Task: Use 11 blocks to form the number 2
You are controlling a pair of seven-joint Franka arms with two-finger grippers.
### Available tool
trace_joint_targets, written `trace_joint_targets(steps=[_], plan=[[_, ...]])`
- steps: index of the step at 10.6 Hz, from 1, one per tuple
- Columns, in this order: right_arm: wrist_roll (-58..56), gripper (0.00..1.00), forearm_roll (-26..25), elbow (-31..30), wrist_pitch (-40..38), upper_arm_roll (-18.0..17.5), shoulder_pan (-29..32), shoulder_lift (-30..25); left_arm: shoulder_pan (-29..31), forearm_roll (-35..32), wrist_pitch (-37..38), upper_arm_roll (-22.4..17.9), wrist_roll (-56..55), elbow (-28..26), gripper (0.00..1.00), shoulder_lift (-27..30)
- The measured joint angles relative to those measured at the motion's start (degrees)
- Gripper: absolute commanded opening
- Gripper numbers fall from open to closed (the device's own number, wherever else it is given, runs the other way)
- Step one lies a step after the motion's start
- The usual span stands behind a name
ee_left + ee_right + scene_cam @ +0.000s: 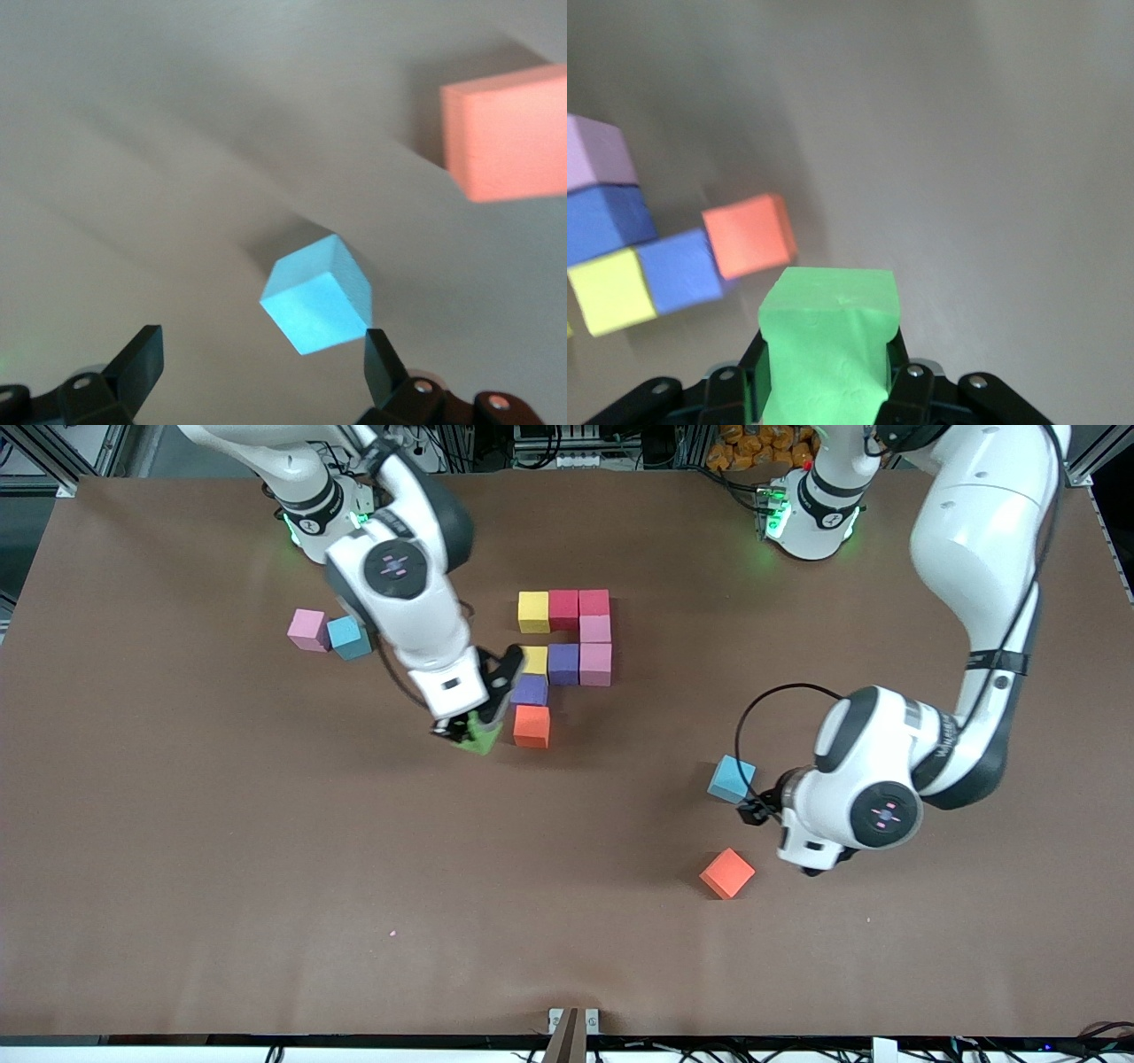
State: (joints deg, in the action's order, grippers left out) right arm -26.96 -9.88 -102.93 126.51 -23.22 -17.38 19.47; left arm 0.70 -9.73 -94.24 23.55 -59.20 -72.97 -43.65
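The number 2 (563,657) stands mid-table as several touching blocks: a yellow and two red ones in the top row, pink down one side, then purple, yellow, purple and orange (532,725). My right gripper (465,731) is shut on a green block (479,738) (828,328), well above the table near that orange block (749,235), toward the right arm's end. My left gripper (753,811) (261,350) is open just short of a loose light blue block (732,779) (319,297), which lies close to one fingertip (379,354).
A loose orange block (727,872) (509,142) lies nearer the front camera than the light blue one. A pink block (307,629) and another light blue block (348,637) sit together toward the right arm's end of the brown table (266,868).
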Motion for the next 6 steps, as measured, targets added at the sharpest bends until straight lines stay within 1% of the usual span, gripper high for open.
trace_joint_targets(steps=[1, 2, 4, 5, 6], plan=[[0.49, 0.33, 0.15, 1.93, 0.01, 2.06, -4.50, 1.86, -0.10, 0.00, 0.00, 0.17, -6.37, -0.84, 1.00, 0.00], [1.80, 0.33, 0.24, 3.99, 0.08, 3.12, -7.64, 4.01, -0.48, 0.00, 0.00, 0.32, -12.42, -1.36, 1.00, 0.00], [3.51, 0.33, 0.25, 8.93, 0.24, 4.77, -11.74, 8.48, -0.77, -0.03, -0.01, 0.32, -20.47, -2.05, 1.00, 0.03], [3.64, 0.33, 0.31, 10.78, 0.25, 7.05, -14.52, 9.98, -0.60, -0.75, -0.18, 0.29, -21.38, -2.51, 1.00, 0.07], [3.65, 0.33, 0.62, 11.98, 0.32, 10.46, -18.49, 11.19, -0.46, -1.73, -0.79, 0.30, -21.87, -3.17, 1.00, 0.43]])
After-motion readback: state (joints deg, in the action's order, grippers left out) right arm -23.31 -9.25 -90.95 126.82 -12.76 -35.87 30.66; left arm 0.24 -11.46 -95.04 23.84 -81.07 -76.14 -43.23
